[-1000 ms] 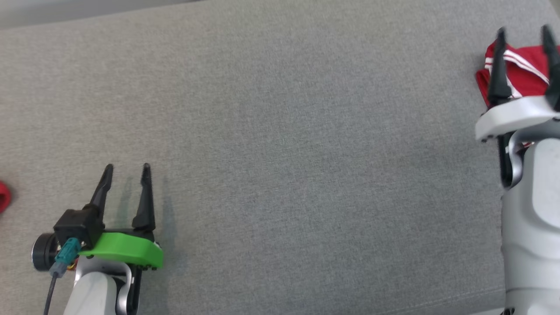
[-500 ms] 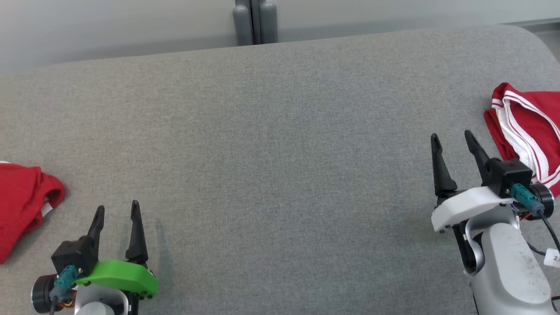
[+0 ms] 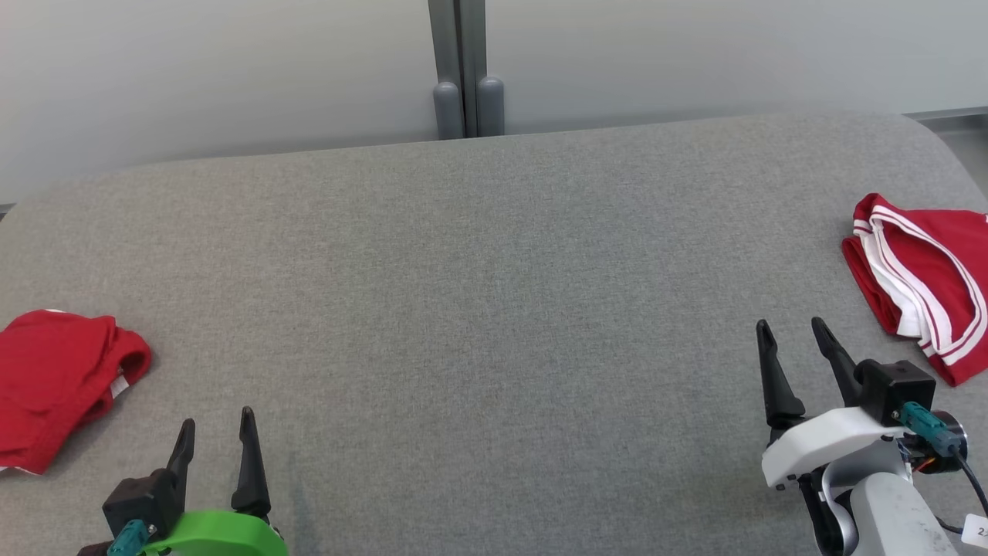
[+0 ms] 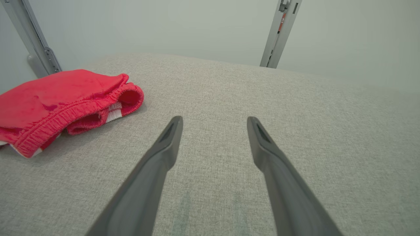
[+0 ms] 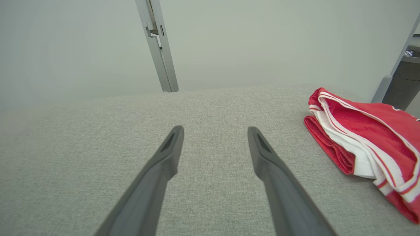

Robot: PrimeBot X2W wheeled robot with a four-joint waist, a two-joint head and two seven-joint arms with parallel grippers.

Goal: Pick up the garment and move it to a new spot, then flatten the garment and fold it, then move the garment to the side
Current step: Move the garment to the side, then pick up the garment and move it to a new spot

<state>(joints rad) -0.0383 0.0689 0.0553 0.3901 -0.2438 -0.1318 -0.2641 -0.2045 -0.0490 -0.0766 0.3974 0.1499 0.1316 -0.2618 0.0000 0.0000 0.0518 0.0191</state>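
Note:
A folded red garment with white stripes point(image 3: 926, 278) lies at the table's right edge, also seen in the right wrist view point(image 5: 370, 131). A crumpled plain red garment point(image 3: 54, 378) with an elastic waistband lies at the left edge, and in the left wrist view point(image 4: 59, 98). My right gripper point(image 3: 790, 324) hovers open and empty, left of and nearer than the striped garment, apart from it point(image 5: 215, 128). Low at the front, my left gripper point(image 3: 217, 418) is open and empty too, to the right of the plain red garment point(image 4: 214, 118).
The grey fabric table point(image 3: 494, 293) spans the whole view, with rounded far corners. A pale wall with a grey vertical post point(image 3: 461, 69) stands behind its far edge. A dark bin point(image 5: 402, 82) stands past the right end.
The head camera has tilted up, so the whole scene slid down. My right gripper has drawn back from over the striped garment to its left. Both grippers stayed open.

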